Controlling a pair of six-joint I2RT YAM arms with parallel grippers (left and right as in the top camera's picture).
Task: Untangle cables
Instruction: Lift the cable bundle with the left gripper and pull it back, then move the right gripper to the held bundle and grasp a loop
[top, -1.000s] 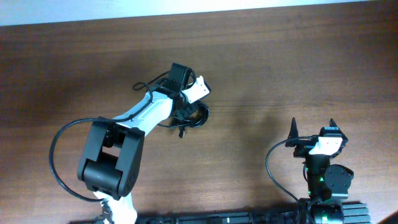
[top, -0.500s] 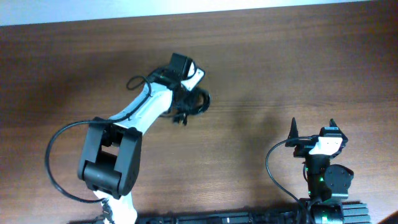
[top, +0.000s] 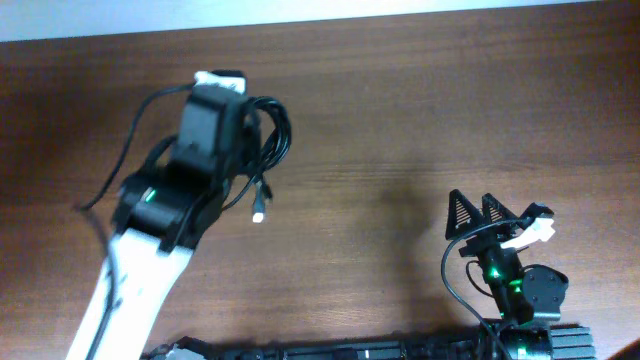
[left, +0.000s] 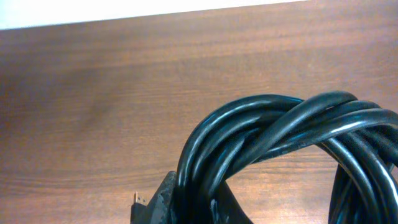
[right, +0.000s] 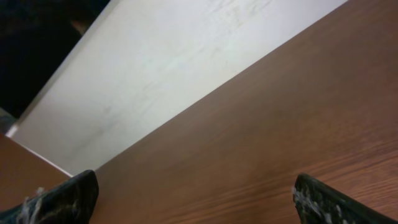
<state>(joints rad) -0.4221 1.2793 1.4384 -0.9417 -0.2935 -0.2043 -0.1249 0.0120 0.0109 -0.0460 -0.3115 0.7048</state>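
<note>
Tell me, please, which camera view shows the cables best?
The left wrist view: the cables fill it close up, so the twisted black strands show singly. The overhead view shows only small loops beside the left arm, with a plug hanging. The right wrist view shows none.

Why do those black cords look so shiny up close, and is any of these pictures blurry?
Left wrist view: the bundle of thin black cords sits close to the lens, with pale glare streaks along its glossy strands. Right wrist view: the black fingertips of the right gripper are blurred in the bottom corners. Overhead view: even light, faint soft shadows on the brown wooden table.
</note>
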